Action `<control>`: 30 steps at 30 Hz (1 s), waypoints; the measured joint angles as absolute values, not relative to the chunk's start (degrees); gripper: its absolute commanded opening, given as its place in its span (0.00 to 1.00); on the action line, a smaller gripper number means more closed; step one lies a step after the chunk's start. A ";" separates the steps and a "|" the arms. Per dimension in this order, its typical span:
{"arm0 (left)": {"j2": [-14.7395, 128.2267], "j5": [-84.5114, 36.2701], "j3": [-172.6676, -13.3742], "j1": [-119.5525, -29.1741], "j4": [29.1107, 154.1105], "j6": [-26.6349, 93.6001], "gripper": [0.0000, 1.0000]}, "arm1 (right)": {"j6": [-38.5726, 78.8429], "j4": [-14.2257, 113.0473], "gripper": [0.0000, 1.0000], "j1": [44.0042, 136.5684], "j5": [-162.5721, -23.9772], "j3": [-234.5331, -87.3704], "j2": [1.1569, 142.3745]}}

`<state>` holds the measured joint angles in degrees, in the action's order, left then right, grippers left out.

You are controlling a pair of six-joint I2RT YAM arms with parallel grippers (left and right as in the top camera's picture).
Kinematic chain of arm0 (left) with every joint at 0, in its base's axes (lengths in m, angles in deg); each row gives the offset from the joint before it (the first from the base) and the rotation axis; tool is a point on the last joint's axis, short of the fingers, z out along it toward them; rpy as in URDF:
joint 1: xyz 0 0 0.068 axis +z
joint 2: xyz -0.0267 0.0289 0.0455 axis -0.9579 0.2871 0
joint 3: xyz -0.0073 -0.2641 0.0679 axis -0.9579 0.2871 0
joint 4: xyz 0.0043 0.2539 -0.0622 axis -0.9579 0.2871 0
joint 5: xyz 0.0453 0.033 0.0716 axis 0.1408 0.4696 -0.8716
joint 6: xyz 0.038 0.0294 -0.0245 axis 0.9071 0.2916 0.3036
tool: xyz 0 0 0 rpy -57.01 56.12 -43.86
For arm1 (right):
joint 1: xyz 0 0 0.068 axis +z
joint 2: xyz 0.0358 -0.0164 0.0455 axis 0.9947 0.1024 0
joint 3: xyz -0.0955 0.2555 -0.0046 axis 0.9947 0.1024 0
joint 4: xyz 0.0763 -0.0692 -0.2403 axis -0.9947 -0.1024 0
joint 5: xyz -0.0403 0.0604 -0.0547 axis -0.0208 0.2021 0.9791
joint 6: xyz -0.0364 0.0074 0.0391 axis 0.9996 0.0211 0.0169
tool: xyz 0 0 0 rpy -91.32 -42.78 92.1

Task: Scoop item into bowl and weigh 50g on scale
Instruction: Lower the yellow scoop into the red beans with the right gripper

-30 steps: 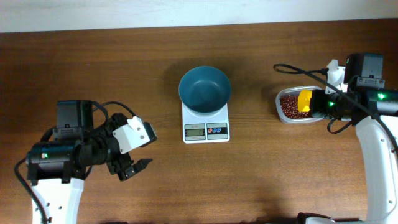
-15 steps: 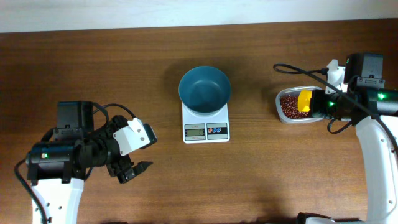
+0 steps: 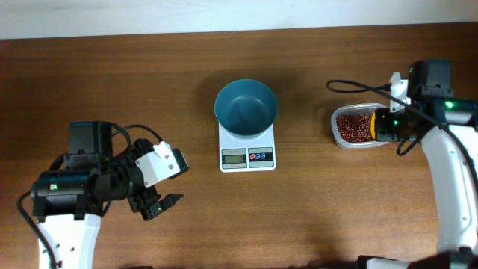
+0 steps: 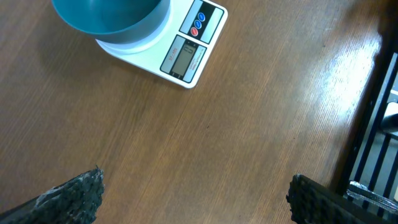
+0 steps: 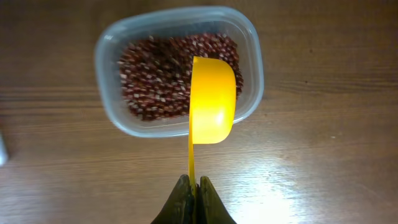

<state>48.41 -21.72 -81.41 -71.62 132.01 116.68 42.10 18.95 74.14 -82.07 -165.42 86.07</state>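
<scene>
This looks like a robotics lab bench set up with kitchen gear. A plain wood-grain worktop (image 3: 149, 82) runs along a pale wall (image 3: 224, 15). A left arm (image 3: 75, 190) and a right arm (image 3: 448, 172), white and black with loose cables (image 3: 358, 84), flank it. Laid out are a scale (image 3: 247, 148), a bowl (image 3: 246, 107), a tub (image 5: 106, 81) of beans (image 3: 352, 125) and a yellow scoop (image 5: 211, 99).

The bowl (image 3: 245, 108) rests on the scale (image 3: 247, 155), tub (image 3: 351, 145) of beans (image 3: 351, 125) at right.
</scene>
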 measured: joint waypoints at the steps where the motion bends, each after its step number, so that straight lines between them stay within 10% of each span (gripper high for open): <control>1: 48.41 -21.74 -81.41 -71.62 131.99 116.68 0.98 | 42.30 19.24 0.04 74.14 -81.31 -165.42 87.40; 30: 48.41 -21.74 -81.41 -71.62 132.14 116.68 0.98 | 44.88 26.80 0.04 85.07 -59.80 -165.42 97.17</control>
